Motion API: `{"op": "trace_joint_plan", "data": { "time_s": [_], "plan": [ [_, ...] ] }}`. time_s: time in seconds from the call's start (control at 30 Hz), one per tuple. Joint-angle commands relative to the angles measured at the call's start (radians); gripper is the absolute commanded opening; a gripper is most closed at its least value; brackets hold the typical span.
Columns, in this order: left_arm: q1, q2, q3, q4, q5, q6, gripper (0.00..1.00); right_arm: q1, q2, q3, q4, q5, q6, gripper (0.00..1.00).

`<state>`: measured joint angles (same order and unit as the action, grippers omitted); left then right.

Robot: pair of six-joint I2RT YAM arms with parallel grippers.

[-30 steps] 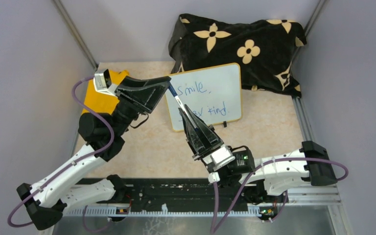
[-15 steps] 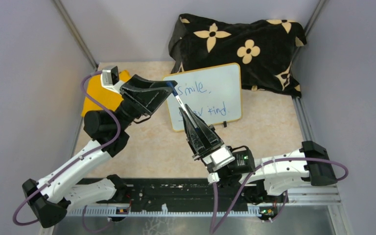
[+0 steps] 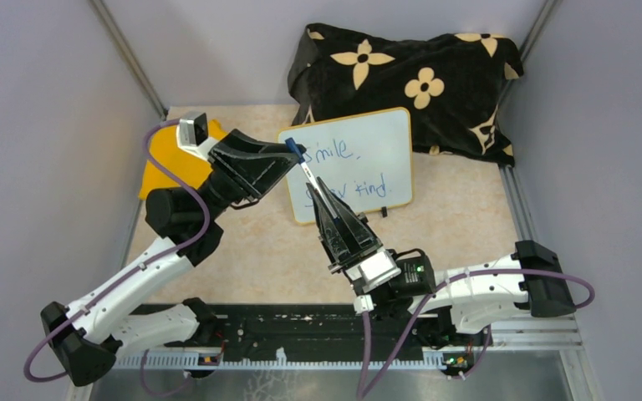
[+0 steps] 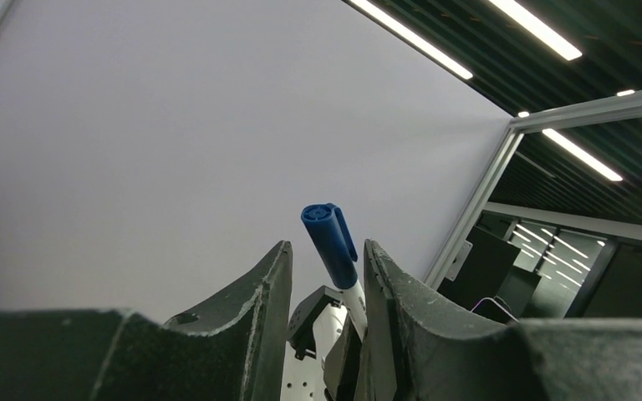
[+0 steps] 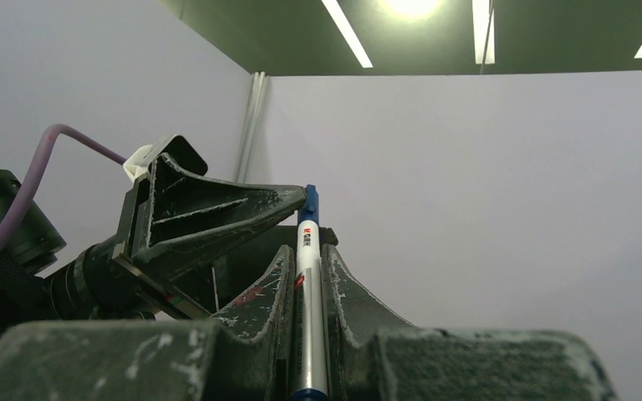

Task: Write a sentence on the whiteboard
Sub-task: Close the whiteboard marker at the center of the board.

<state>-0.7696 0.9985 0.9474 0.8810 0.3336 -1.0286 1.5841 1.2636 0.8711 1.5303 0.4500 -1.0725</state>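
The whiteboard (image 3: 372, 142) leans at the back of the table, with the blue sentence (image 3: 336, 154) "Smile, Stay kind" in two lines, partly hidden by the arms. My right gripper (image 3: 316, 189) is shut on a white marker (image 5: 308, 276) that points up and away from it. The marker's blue cap (image 4: 329, 244) stands between the fingers of my left gripper (image 4: 326, 244). That gripper is open: the cap lies against the right finger, with a gap to the left finger (image 4: 272, 276). In the top view the left gripper (image 3: 294, 152) meets the marker (image 3: 305, 171) over the board's left edge.
A black cloth with cream flowers (image 3: 410, 75) lies heaped behind the whiteboard. A yellow-orange object (image 3: 160, 167) sits at the back left, partly under my left arm. Grey walls and metal rails close in the beige table (image 3: 460, 225).
My left gripper has swung right to the marker's cap and its jaws have narrowed around it. The right arm and marker have stayed put.
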Motion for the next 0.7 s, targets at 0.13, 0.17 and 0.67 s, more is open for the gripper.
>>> {"op": "trace_joint_plan", "data": {
  "time_s": [0.13, 0.17, 0.67],
  "plan": [
    [0.005, 0.018, 0.005, 0.050, 0.050, -0.022, 0.37, 0.016, 0.001, 0.028, 0.044, -0.008, -0.010, 0.00],
    [0.005, 0.017, 0.005, 0.051, 0.050, -0.022, 0.33, 0.017, 0.001, 0.028, 0.044, -0.007, -0.011, 0.00],
    [-0.007, 0.071, -0.009, 0.056, 0.147, -0.075, 0.00, 0.016, 0.014, 0.030, 0.052, -0.002, -0.023, 0.00]
  ]
}}
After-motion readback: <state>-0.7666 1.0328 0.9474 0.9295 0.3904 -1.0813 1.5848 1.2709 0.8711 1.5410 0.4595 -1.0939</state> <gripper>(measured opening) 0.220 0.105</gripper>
